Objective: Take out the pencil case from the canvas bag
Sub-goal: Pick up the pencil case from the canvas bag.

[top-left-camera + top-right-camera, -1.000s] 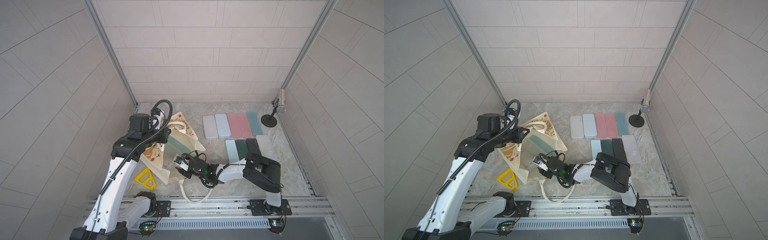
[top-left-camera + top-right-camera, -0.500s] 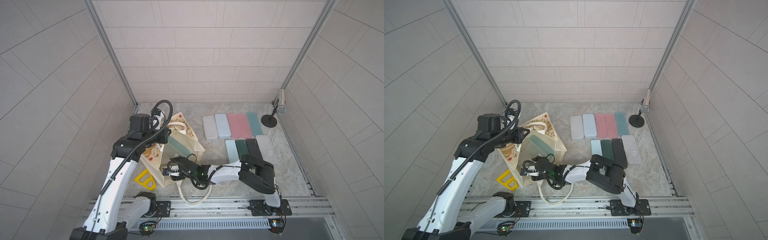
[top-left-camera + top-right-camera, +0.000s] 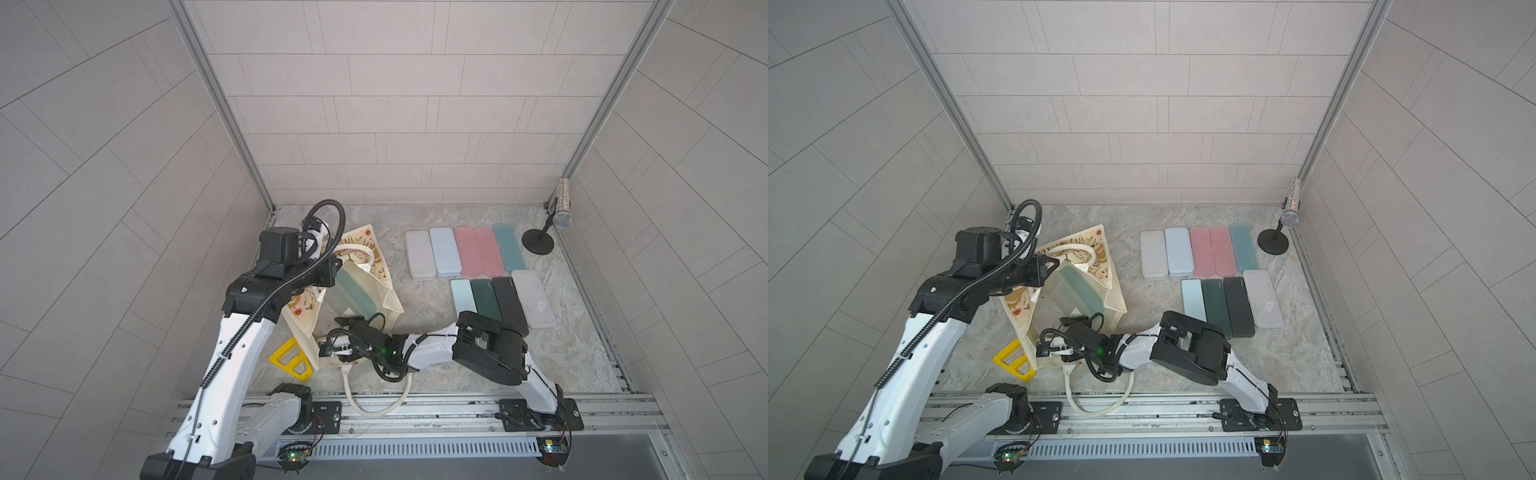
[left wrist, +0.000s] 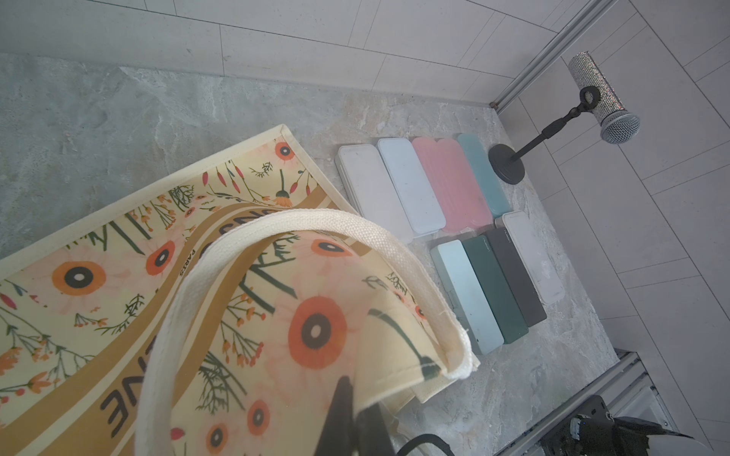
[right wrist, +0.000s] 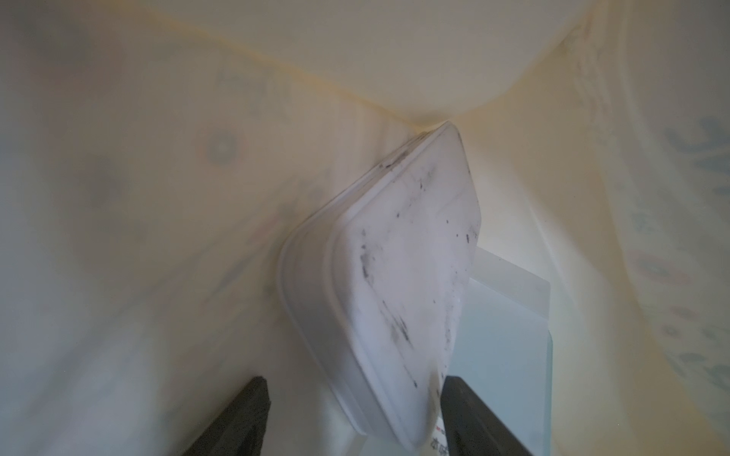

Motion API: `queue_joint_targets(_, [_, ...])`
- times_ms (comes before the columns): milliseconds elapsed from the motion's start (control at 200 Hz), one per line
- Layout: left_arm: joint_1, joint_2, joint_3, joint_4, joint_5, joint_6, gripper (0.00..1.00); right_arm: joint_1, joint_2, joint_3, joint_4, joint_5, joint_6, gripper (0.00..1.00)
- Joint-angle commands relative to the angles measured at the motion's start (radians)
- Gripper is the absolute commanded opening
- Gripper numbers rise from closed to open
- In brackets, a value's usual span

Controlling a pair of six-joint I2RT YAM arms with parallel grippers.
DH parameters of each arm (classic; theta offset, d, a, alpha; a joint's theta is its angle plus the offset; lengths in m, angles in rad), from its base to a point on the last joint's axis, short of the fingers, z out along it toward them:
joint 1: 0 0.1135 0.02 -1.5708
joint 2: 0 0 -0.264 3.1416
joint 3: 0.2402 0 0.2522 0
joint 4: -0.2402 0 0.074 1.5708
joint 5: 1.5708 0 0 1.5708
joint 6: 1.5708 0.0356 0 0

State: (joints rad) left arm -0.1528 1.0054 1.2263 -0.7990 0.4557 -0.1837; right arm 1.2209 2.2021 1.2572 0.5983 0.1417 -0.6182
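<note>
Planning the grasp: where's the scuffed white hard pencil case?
The right wrist view shows the white pencil case inside the cream canvas bag, near end between the right gripper's open fingers, far end against a fabric fold.

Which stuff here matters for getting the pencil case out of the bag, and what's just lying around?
Job: canvas bag, white case inside it, left gripper pinching the bag, right gripper open around the case.
Lying about: nine cases in rows, microphone stand, yellow triangle.
</note>
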Motion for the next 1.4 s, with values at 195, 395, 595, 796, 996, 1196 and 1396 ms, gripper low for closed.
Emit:
queue_joint_targets(195, [0.001,-0.015,0.052,0.069,0.045,-0.021,0.00,-0.007,0.105,0.109,0.003,0.119,-0.024,0.67])
queue_joint_targets(395, [0.001,-0.017,0.061,0.068,0.054,-0.029,0.00,-0.020,0.093,0.129,-0.028,0.109,0.038,0.62])
queue_joint_targets(595, [0.001,-0.030,0.068,0.089,0.105,-0.077,0.00,-0.024,0.107,0.152,-0.018,0.106,0.038,0.60])
queue_joint_targets(796, [0.001,-0.023,0.061,0.095,0.109,-0.079,0.00,-0.023,0.078,0.117,0.034,0.097,0.051,0.49])
queue_joint_targets(996, [0.000,-0.017,0.062,0.090,0.100,-0.067,0.00,-0.021,0.050,0.074,0.081,0.095,0.046,0.36])
queue_joint_targets(1196, [0.001,-0.013,0.067,0.080,0.087,-0.055,0.00,-0.017,0.023,0.041,0.106,0.092,0.052,0.33])
queue_joint_targets(1396, [0.001,-0.016,0.071,0.065,0.057,-0.033,0.00,-0.010,-0.043,-0.025,0.126,0.078,0.114,0.30])
